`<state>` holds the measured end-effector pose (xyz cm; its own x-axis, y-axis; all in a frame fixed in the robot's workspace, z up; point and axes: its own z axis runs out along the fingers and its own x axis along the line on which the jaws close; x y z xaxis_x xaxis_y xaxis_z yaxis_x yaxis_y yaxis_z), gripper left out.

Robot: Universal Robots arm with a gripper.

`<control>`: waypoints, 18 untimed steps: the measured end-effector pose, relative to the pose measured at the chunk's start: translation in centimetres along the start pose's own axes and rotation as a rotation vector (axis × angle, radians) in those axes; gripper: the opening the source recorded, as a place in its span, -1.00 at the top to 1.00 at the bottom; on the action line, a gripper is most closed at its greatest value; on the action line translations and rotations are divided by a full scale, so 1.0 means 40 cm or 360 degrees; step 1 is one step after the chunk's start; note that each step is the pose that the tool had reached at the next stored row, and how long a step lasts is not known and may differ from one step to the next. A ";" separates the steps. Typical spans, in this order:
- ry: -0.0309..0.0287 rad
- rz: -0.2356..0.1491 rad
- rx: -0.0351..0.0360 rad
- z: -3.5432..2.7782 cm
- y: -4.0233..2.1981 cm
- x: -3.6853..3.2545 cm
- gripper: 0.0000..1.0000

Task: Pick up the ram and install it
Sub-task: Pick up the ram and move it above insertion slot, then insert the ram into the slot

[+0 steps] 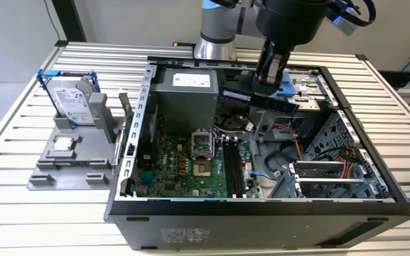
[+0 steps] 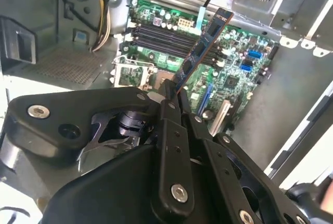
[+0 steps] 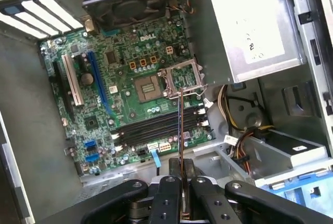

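Note:
My gripper (image 1: 267, 88) hangs over the back of the open computer case (image 1: 130, 160), shut on the ram (image 1: 258, 100), a long dark blue-black stick held roughly level above the case interior. In the second wrist view the ram (image 2: 203, 47) sticks out of the gripper (image 2: 174, 98) towards the green motherboard (image 2: 234, 78) and its black slots (image 2: 156, 34). The first wrist view has the ram (image 3: 180, 141) edge-on, rising from the gripper (image 3: 182, 185), with the black slots (image 3: 148, 128) lying below it and apart from it.
A grey stand (image 1: 70, 160) on the exterior view's left holds a silver hard drive (image 1: 70, 101) and a square processor chip (image 1: 64, 143). Inside the case are the power supply (image 1: 183, 93), loose cables (image 1: 290, 154), a drive cage (image 1: 330, 178) and a fan (image 3: 125, 0).

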<state>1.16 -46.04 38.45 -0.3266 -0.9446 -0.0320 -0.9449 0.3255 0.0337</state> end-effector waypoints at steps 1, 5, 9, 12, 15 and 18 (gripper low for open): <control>-0.00009 0.0024 0.0001 0.000 0.000 0.000 1.00; -0.00040 0.0117 0.0004 0.000 0.000 0.000 1.00; -0.00069 0.0204 0.0007 0.000 0.000 0.000 1.00; -0.00089 0.0263 0.0008 0.000 0.000 0.001 1.00; -0.00107 0.0318 0.0010 0.000 -0.001 0.002 1.00; -0.00125 0.0372 0.0012 0.000 -0.001 0.003 1.00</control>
<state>1.15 -46.16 38.45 -0.5368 -0.8431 -0.0320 -0.8437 0.5358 0.0337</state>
